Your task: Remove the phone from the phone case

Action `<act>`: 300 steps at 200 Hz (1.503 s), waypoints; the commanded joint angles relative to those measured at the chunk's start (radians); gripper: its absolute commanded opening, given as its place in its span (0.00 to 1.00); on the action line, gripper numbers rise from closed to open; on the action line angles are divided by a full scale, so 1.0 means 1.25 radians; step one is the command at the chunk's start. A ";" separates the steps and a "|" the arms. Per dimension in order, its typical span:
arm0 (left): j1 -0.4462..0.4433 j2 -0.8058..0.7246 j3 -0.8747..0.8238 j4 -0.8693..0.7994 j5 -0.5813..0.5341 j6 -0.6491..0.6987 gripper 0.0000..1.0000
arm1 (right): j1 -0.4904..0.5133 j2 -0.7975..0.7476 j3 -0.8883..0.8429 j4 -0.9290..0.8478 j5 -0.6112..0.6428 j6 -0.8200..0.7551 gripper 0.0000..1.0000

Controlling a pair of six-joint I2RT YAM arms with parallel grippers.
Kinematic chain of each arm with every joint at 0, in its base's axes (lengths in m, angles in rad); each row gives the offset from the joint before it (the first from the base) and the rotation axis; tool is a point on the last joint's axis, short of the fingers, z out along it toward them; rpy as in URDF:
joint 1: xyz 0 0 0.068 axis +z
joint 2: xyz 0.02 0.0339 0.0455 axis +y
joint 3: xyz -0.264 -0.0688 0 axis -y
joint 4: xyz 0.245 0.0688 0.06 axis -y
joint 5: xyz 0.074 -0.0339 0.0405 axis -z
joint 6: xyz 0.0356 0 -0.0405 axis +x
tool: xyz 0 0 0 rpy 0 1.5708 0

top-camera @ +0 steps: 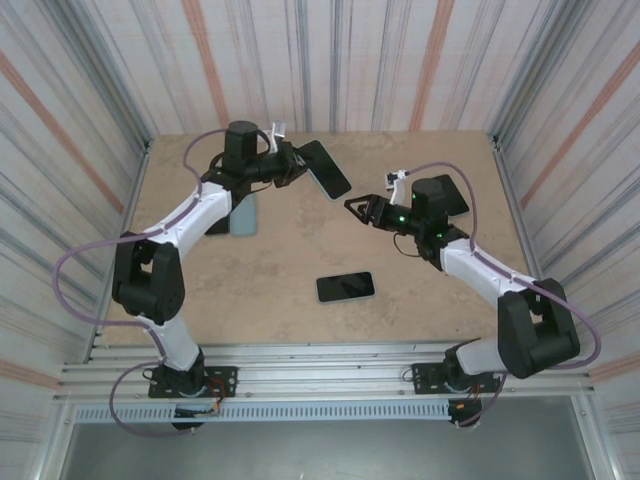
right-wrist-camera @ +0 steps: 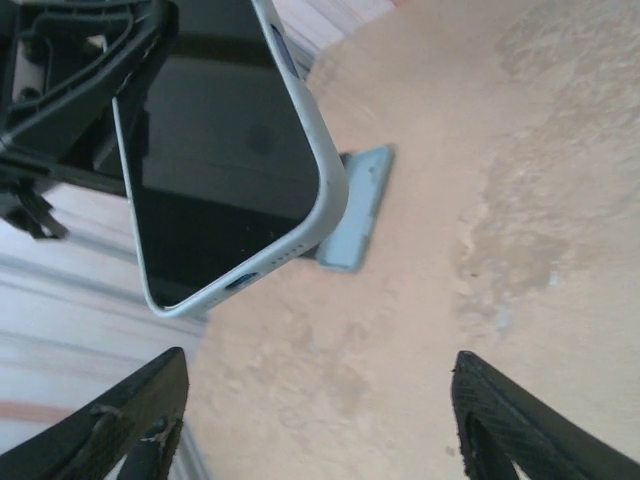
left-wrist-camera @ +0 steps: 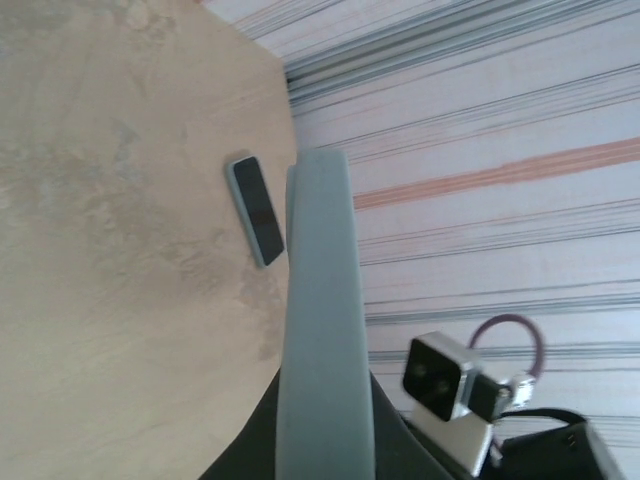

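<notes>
Top external view: left claw was clenched on the cased phone, aloft over the desk; right claw stood released near its lower corner, best closed there to peel the case off.

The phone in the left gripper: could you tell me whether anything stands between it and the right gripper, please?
Nothing visible does: only open air separates the open right gripper from the phone that the left gripper holds aloft.

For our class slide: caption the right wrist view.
Left gripper holds the phone aloft before the open right gripper; table below.
</notes>
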 commanded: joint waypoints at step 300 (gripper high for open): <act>-0.034 -0.154 -0.098 0.268 0.006 -0.305 0.06 | 0.130 0.047 -0.080 0.524 0.134 0.357 0.17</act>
